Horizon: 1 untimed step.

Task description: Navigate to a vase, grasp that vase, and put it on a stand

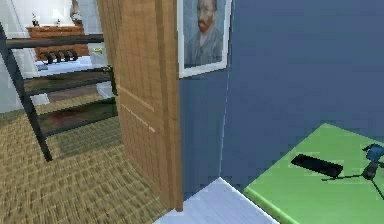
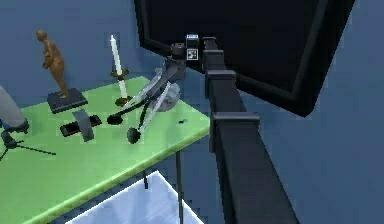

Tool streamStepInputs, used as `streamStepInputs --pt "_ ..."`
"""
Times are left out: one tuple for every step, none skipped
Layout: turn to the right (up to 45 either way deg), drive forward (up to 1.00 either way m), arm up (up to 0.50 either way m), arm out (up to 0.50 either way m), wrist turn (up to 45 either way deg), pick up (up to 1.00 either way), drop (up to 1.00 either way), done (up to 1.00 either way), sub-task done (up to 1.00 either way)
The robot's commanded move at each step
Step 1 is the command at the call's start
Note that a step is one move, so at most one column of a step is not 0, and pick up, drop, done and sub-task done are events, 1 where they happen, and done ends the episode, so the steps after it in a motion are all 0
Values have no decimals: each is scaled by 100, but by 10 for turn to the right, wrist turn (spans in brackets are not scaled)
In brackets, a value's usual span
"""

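Arm side view: the dark square-bar arm (image 2: 240,150) reaches out over a bright green flat-topped table (image 2: 60,170), w/ two small white marker squares (image 2: 192,45) at its far end. Left of them the dark two-finger gripper (image 2: 135,125) slants down toward the tabletop; can't tell how its jaws stand. A pale grey glassy rounded thing (image 2: 170,97) sits right at the gripper's body, above the table's right part (vase-like, but too blobby to be sure). Can't tell whether it's held or resting on the table. Farther left on the table: a white candle on a dark holder (image 2: 117,55), a brown figure statue on a dark base (image 2: 57,65), and a flat black oblong thing (image 2: 82,125). A big dark flat screen (image 2: 250,40) stands behind.

Forward view: a light wooden door (image 1: 145,90) at centre, a framed portrait painting (image 1: 203,35) on the blue wall (image 1: 290,70) beside it, and a dark metal shelf unit (image 1: 60,80) at left. The green table's corner shows bottom right w/ a black slab (image 1: 315,164) and a teal thing on a small tripod (image 1: 373,160).
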Motion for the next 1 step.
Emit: streamStepInputs --pt "0 0 0 0 450 0 0 0 0"
